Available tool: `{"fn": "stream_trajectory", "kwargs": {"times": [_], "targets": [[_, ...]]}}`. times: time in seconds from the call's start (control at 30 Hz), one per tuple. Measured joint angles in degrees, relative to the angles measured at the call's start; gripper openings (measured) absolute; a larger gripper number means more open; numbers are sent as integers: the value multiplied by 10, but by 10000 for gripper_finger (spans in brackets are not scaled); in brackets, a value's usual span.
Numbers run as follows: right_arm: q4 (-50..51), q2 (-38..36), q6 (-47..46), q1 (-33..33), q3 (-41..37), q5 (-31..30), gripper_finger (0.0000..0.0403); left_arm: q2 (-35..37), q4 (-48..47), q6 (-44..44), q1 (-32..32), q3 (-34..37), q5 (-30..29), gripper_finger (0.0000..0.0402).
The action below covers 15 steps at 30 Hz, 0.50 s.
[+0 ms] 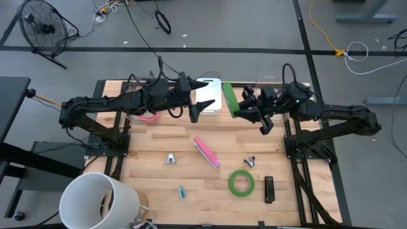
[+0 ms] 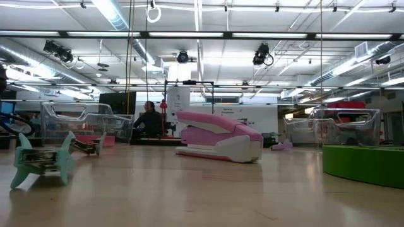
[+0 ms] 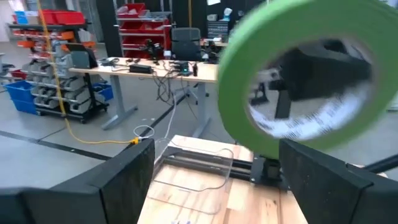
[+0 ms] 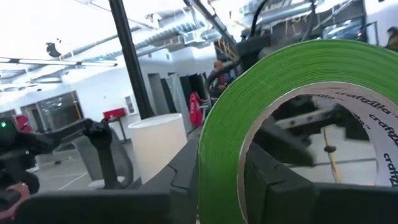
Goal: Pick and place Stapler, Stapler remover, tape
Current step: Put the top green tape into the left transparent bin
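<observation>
holding green tape (image 1: 229, 99) upright | right gripper (image 1: 236, 105) | above table's far edge

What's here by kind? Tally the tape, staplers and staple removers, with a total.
Tape rings: 3 (held green tape in the right gripper, loose green tape, red-pink tape)
Staplers: 1 (pink stapler)
Staple removers: 3 (silver remover, second silver remover, teal remover)
Dark oblong item, kind unclear: 1
Total: 8

overhead and table-level views, wrist cameras sharing green tape (image 3: 308, 74)
</observation>
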<state>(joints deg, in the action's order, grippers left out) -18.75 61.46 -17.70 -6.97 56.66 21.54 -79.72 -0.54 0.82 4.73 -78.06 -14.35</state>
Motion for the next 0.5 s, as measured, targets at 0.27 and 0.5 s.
{"fn": "stream_trajectory", "kwargs": {"times": [0.27, 0.5], "targets": [[-44, 45, -1, 16, 0, 0, 71, 0, 0, 15, 0, 0, 13, 342], [-85, 81, -9, 22, 0, 0, 71, 0, 0, 15, 0, 0, 17, 342]]}}
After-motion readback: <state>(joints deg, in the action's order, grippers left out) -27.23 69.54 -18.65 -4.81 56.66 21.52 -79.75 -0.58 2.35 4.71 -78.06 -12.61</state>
